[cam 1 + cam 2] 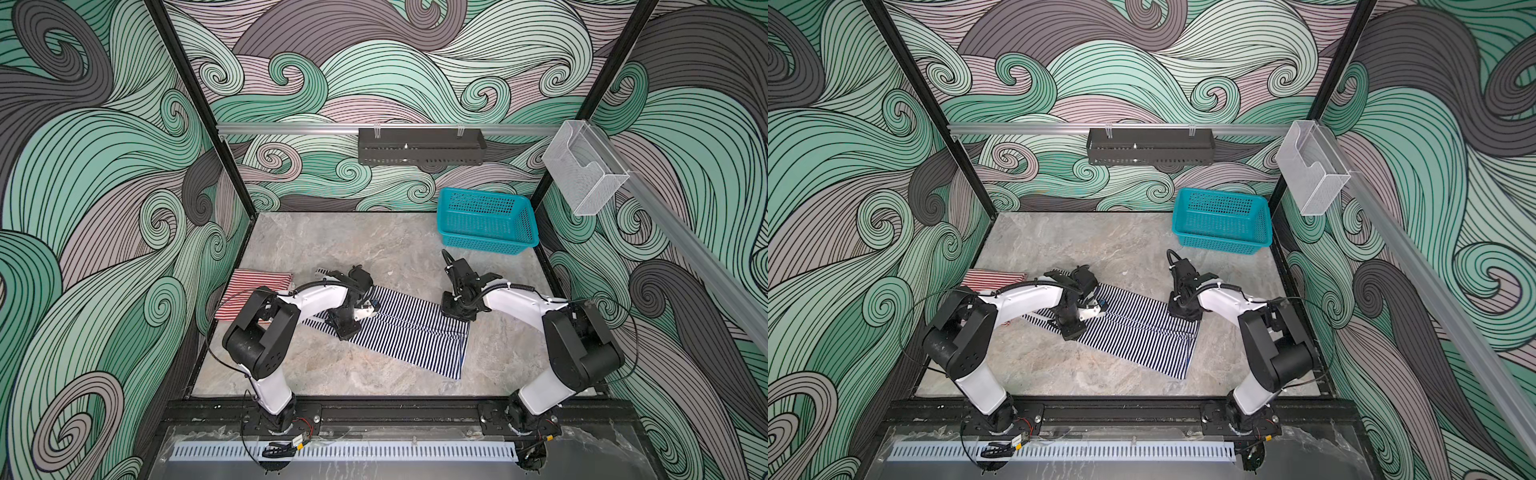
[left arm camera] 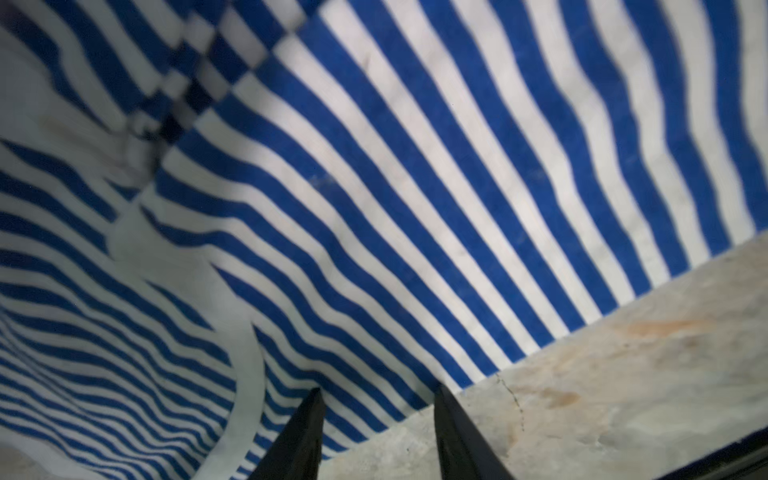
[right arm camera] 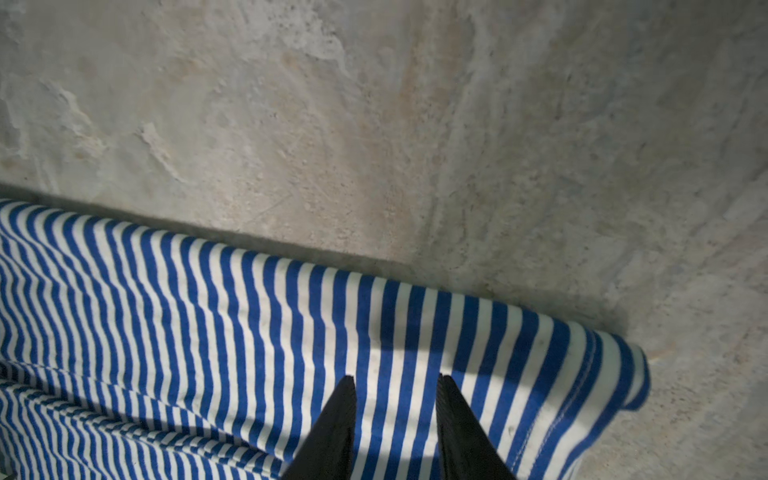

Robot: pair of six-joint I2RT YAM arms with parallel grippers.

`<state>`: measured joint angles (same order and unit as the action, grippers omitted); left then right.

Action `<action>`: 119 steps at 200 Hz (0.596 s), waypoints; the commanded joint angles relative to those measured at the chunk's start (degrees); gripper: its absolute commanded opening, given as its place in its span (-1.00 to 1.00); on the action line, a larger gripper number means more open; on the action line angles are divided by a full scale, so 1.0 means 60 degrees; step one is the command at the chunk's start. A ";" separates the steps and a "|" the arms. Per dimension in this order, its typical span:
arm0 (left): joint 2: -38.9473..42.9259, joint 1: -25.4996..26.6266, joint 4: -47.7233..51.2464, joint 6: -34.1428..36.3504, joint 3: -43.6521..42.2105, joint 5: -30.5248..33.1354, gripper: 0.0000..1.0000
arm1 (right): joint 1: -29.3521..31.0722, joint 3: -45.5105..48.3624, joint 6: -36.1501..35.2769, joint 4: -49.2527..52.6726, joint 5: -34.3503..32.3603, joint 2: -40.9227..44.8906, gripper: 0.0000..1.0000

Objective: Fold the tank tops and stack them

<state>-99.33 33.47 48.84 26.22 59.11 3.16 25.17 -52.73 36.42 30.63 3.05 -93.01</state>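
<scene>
1. the navy-and-white tank top (image 1: 407,328) (image 1: 1138,328) lies flat in the middle of the table (image 1: 353,249). it forms a long strip, with a lengthwise fold line showing in both top views.
2. left arm: the elbow is raised, the forearm reaches toward the table's centre and the wrist bends down. the left gripper (image 1: 347,328) (image 2: 380,390) points down at the strip's near long edge, at its left end. its jaws stand apart with nothing between them, and the tips are at the cloth's border.
3. right arm: it reaches in from the near right corner with the wrist down. the right gripper (image 1: 457,309) (image 3: 395,378) is over the strip's far right corner, just beside the stitched hem. its jaws are parted over flat cloth, and i cannot tell whether they touch it.
4. the strip's long axis runs diagonally. the end with the curved white trim points to the table's left edge and the hem end to the near right corner. the stripes cross the length.
5. the top is soft knit, and the table is a grey marbled slab.
6. the red-and-white tank top (image 1: 253,286) (image 1: 992,277) is folded by the left edge, partly behind the left arm.
7. a teal mesh basket (image 1: 486,220) sits at the far right corner.
</scene>
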 commanded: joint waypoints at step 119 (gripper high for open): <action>-0.4434 -0.1097 -0.0554 0.0432 0.5333 0.4396 -0.07 | 0.1998 0.1599 0.1679 0.0267 -0.0186 -0.0367 -0.29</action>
<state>-119.96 29.45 50.78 27.97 85.69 25.43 32.16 -47.46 40.60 27.64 -1.48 -91.64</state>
